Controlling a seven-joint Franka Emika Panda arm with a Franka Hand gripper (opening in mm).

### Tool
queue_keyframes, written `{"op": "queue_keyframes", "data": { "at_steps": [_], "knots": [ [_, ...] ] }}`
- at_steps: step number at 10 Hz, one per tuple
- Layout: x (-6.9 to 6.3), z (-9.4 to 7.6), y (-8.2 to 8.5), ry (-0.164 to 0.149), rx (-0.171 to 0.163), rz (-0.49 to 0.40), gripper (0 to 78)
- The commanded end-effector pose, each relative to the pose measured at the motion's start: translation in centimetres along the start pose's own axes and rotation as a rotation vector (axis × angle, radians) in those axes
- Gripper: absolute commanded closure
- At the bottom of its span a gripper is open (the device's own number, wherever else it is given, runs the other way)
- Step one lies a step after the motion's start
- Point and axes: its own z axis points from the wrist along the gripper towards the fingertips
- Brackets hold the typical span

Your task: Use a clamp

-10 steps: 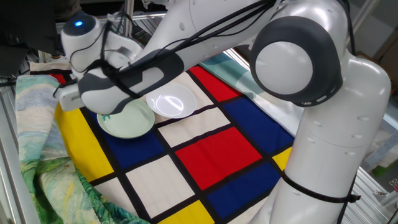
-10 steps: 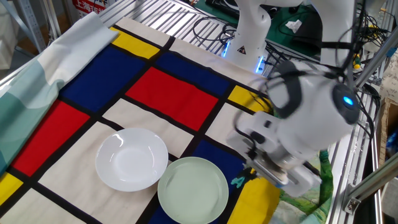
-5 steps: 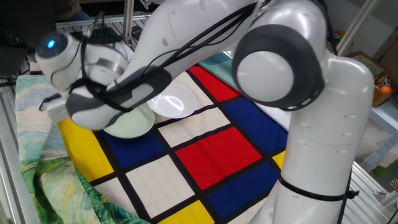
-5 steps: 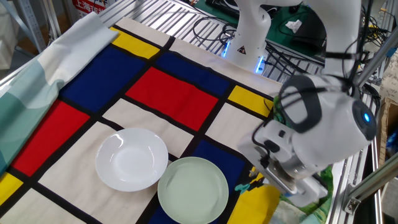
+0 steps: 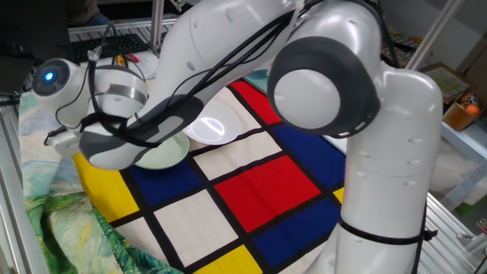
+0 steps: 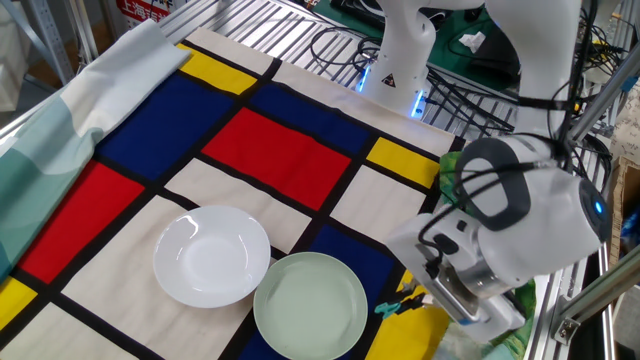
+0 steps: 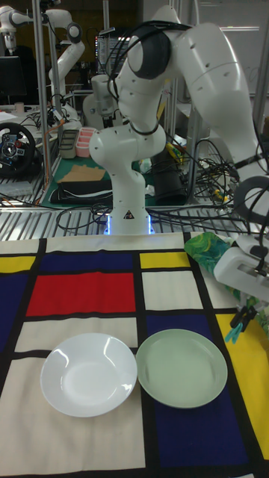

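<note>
A: Where was the clamp point(image 7: 237, 323)?
B: Right of the pale green plate point(image 7: 181, 369), dangling in the gripper point(image 7: 245, 307), pinched at its top.
A: Handling?
B: Probably light, stiff, slick plastic. Pinch the handle ends, squarely.

The big white robot arm point(image 7: 161, 67) stands at the far side of the table. It goes up high, bends over, and comes down to the near right side. Its round wrist point(image 6: 530, 235) hangs low there, and a small blue light shines on it. The gripper point(image 7: 243, 312) points down under the wrist. Its fingers are pinched on the clamp point(image 7: 238, 321), a little teal clip, which sticks out below the fingertips.
</note>
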Motion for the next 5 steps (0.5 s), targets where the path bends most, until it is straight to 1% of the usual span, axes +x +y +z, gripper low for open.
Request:
{"op": "queue_keyframes", "data": {
  "at_steps": [1,2,3,4,5],
  "knots": [
    [-0.1,0.6,0.5,-0.018,0.017,-0.013,76.4],
    [-0.1,1.1,0.8,-0.029,0.030,-0.016,76.4],
    [0.0,1.3,1.0,-0.035,0.030,-0.014,76.4],
    [0.0,1.9,1.2,-0.051,0.036,-0.015,76.4],
    [-0.1,2.3,1.2,-0.058,0.037,-0.017,76.4]
  ]
}}
